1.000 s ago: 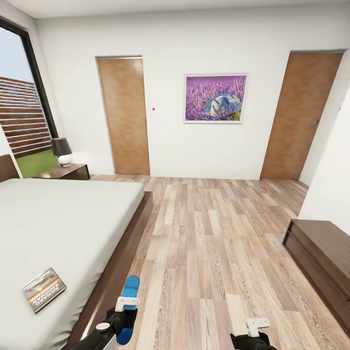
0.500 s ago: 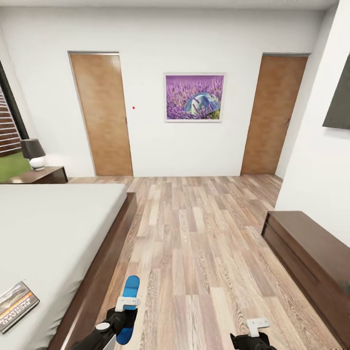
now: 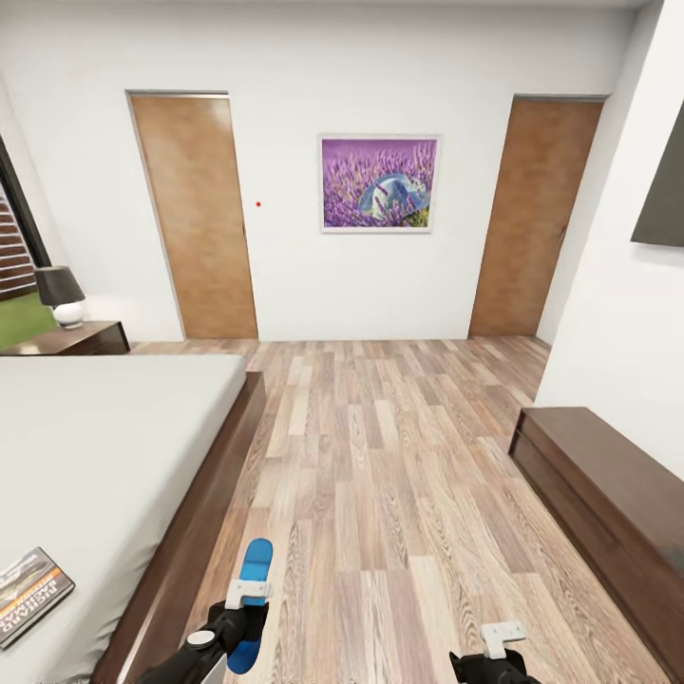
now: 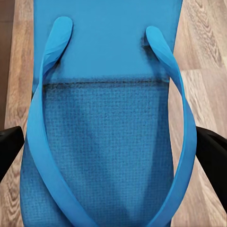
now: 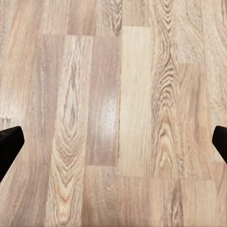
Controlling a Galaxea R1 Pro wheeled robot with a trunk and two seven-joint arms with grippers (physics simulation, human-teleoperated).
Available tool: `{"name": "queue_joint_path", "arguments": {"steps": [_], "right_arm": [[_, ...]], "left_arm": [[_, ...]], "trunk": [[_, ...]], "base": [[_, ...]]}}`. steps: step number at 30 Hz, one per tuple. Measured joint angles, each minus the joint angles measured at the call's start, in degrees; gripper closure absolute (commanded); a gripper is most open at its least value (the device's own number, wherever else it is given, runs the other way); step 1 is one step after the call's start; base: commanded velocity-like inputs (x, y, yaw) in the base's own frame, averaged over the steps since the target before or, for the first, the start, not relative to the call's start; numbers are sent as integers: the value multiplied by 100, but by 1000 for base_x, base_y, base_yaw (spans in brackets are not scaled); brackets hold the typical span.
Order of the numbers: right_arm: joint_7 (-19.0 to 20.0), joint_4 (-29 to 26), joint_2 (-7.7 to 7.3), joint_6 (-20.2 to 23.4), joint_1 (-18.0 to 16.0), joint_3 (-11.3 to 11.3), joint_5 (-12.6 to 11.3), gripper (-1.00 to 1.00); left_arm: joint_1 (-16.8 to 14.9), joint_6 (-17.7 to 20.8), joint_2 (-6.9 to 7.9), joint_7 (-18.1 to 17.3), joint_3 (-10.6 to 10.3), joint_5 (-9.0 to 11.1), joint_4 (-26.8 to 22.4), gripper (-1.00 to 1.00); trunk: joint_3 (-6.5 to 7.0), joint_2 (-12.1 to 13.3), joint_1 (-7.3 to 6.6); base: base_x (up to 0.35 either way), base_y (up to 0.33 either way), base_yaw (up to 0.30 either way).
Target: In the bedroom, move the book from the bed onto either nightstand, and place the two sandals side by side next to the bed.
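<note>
**Blue sandal held over the floor beside the bed**

We carry one blue sandal (image 3: 254, 600) in our left gripper (image 3: 236, 619): in the left wrist view the sandal (image 4: 111, 118) lies between the two dark fingers (image 4: 9, 146), which close against its edges, its straps arching over the sole. It hangs above the wood-plank floor (image 3: 380, 475), just beside the dark frame of the bed (image 3: 114, 446).

Our right gripper (image 3: 494, 655) holds nothing; in the right wrist view its fingertips (image 5: 9, 144) stand wide apart at the edges, with bare planks (image 5: 118, 118) between them.

The book (image 3: 30, 594) lies on the pale mattress near the bed's near corner, well apart from the nightstand (image 3: 71, 339) at the far end, where a dark-shaded lamp (image 3: 61, 295) stands. Beyond the floor we see two wooden doors (image 3: 195, 214) in the white wall, with a purple picture (image 3: 379, 183) between them. A low dark cabinet (image 3: 608, 503) stands along the right wall.
</note>
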Motion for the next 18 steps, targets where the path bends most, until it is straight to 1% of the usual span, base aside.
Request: {"name": "queue_joint_path", "arguments": {"steps": [18], "right_arm": [[0,0,0,-6,0,4,4,-100]], "left_arm": [[0,0,0,-1,-5,-8,13,100]], "trunk": [[-161,0,0]], "base": [[8,-5,0]]}}
